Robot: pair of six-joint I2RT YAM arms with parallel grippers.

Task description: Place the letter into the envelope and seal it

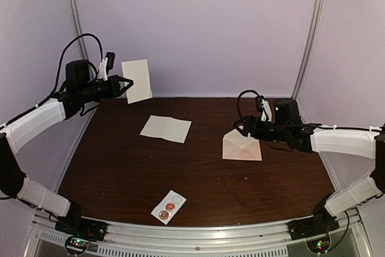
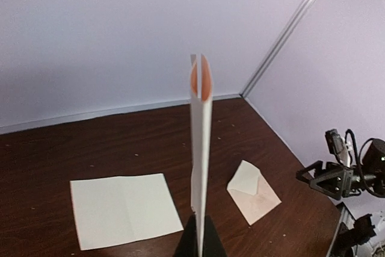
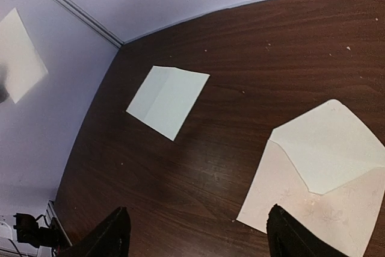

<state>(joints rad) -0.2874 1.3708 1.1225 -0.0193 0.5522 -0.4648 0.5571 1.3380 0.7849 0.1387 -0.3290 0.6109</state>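
The pale pinkish-cream envelope [image 1: 242, 147] lies on the right of the table with its pointed flap open; it also shows in the left wrist view [image 2: 255, 192] and the right wrist view [image 3: 325, 173]. My left gripper [image 1: 125, 82] is shut on a folded cream letter [image 1: 138, 80] and holds it high at the back left; in the left wrist view the letter [image 2: 201, 148] stands edge-on between the fingertips. My right gripper [image 1: 239, 127] is open and empty, well above the envelope, with wide-set fingertips [image 3: 114, 236].
A second cream sheet [image 1: 166, 128] with a centre crease lies flat at the table's middle back. A white sticker strip [image 1: 169, 207] with two round stickers lies near the front edge. Lilac walls close in the back and sides.
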